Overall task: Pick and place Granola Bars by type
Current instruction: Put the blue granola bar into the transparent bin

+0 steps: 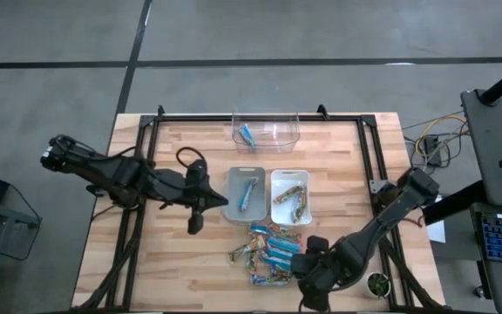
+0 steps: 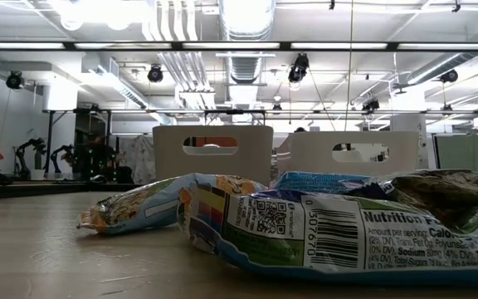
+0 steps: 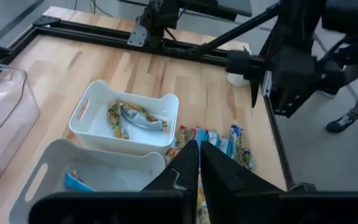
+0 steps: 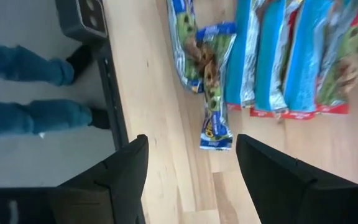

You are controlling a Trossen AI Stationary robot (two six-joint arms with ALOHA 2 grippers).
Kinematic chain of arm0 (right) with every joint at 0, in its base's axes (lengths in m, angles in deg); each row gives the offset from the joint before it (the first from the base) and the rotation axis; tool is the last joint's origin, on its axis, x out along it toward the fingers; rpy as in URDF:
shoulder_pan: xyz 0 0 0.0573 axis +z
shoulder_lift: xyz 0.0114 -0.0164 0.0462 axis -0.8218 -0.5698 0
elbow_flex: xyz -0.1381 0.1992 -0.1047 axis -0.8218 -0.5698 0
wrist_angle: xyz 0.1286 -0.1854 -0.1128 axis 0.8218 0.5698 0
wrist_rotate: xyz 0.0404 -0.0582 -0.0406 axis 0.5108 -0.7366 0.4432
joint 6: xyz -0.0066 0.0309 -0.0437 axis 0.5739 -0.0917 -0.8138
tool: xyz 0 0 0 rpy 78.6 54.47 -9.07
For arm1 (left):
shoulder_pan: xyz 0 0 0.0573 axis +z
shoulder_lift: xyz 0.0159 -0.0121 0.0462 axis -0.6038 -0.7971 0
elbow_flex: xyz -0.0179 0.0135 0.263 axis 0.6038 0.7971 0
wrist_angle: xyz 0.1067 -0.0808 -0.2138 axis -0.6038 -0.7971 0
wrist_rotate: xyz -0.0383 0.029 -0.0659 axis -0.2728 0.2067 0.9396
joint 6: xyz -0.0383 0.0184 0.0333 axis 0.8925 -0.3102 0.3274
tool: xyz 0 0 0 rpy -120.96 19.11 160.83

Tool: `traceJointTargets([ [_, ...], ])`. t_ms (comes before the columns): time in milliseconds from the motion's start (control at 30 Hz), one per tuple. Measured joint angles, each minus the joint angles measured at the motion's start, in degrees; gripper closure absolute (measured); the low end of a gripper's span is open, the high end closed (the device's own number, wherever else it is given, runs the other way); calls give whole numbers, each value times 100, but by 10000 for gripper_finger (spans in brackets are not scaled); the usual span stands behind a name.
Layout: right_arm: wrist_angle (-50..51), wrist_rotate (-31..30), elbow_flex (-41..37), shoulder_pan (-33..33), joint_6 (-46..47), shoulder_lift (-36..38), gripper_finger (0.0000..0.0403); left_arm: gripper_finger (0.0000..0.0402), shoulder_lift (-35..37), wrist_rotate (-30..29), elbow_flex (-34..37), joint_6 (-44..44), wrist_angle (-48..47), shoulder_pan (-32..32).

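Foil wrappers, shiny and crinkly, so the bars [image 1: 270, 250] prob handle light, squashy and a bit slick. I'd pinch one across the middle, not by the thin crimped ends.

High view: pile sits just in front of the white bin [image 1: 289, 195], loose and overlapping. A few greenish ones already in that bin, a blue one in the grey bin [image 1: 245, 194] beside it, another blue in the clear bin [image 1: 266, 128] behind. Right gripper [image 1: 308, 262] is at the pile's right edge. Left gripper [image 1: 196, 209] waits left of the grey bin.

Low view: bars [image 2: 305, 224] lie flat on the table, bins behind, open lab w/ ceiling ducts beyond.

Left wrist: fingers [image 3: 219, 177] pressed together, holding nothing.

Right wrist: fingers [image 4: 120, 180] spread wide, nothing between them, a green bar [image 4: 213, 93] below. Someone's jeans and shoes show off the table edge.

Table [image 1: 181, 270] is pale wood planks w/ a black frame; grey floor around.
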Motion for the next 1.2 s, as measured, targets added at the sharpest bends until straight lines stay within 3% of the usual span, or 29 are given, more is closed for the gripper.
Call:
traceJointTargets([
  [267, -225, 396, -24, -38, 5, -518, 170, 401, 591, -108, 462, 237, 166, 1],
  [600, -268, 387, -113, -313, -534, -868, 176, 401, 758, -107, 470, 167, 148, 0],
  [933, -591, 350, -831, -350, -816, -518, 181, 401, 771, -92, 476, 180, 105, -4],
  [1200, -1599, 354, -1767, -311, -789, 43, 184, 401, 773, -91, 543, 207, 103, -4],
])
